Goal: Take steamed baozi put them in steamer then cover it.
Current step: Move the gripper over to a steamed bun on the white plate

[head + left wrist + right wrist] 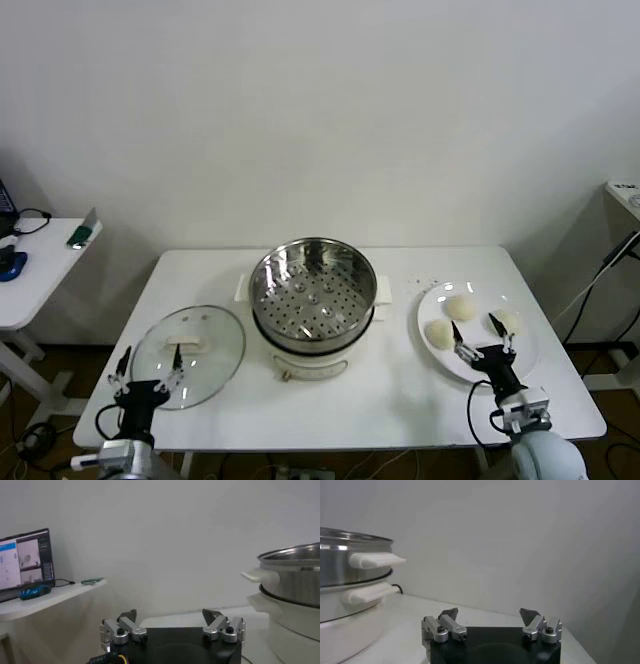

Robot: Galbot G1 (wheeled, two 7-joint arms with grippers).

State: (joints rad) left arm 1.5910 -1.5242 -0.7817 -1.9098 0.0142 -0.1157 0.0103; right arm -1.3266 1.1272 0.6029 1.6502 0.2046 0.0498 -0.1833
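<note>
The steamer [313, 290], a shiny perforated basket on a white cooker base, stands uncovered and empty at the table's middle; it also shows in the wrist views [295, 575] [345, 565]. The cover [188, 343], a glass lid with a white handle, lies flat to its left. Three baozi [460, 307] [439, 333] [505, 320] rest on a white plate [530, 345] to the right. My left gripper [150, 365] [170, 614] hovers open at the lid's near edge, holding nothing. My right gripper [478, 335] [490, 612] is open and empty, over the plate's near side between two buns.
The white table [380, 400] carries everything. A side table [30, 270] with a monitor [25, 560] and small items stands beyond the left edge. Another stand with a cable [615, 250] sits at the far right.
</note>
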